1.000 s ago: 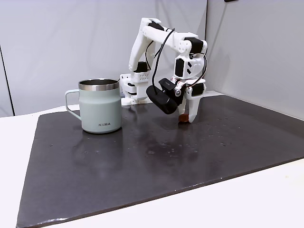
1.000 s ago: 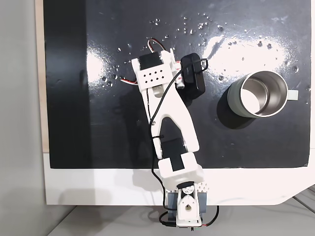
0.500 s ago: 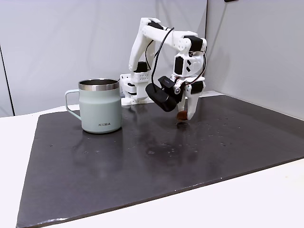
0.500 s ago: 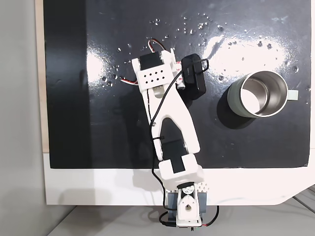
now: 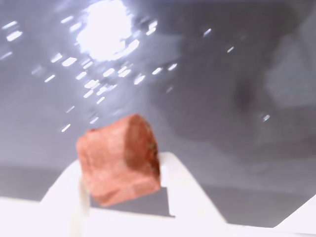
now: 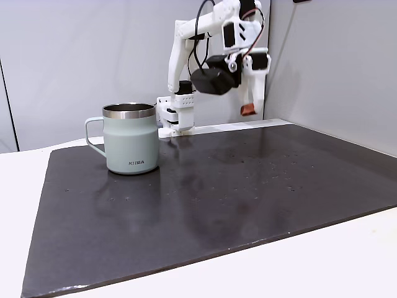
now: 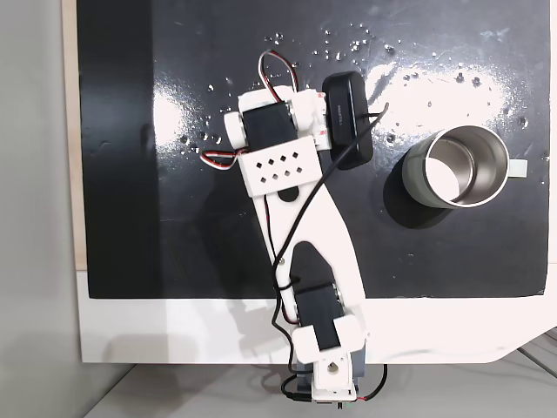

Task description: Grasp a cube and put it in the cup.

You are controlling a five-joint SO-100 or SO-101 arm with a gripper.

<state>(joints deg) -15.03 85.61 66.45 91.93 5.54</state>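
A small red-orange cube (image 5: 118, 158) fills the lower left of the wrist view, pinched between two white fingers (image 5: 180, 185). My gripper (image 5: 121, 165) is shut on it. In a fixed view the gripper (image 6: 248, 107) hangs high above the back of the dark mat, with the cube (image 6: 248, 110) at its tips. The pale green cup (image 6: 130, 146) stands upright on the mat to the left, well apart from the gripper. From above, the cup (image 7: 409, 165) lies right of the arm, its steel inside bare; the arm hides the cube there.
A dark glossy mat (image 6: 217, 198) covers most of the white table (image 6: 347, 261). The arm's base (image 6: 175, 115) stands at the mat's back edge. A black wrist camera (image 7: 346, 117) juts toward the cup. Grey wall panels close the back and right.
The arm has risen from the mat, carrying the cube from just above the surface to about cup height. The cup has not moved.
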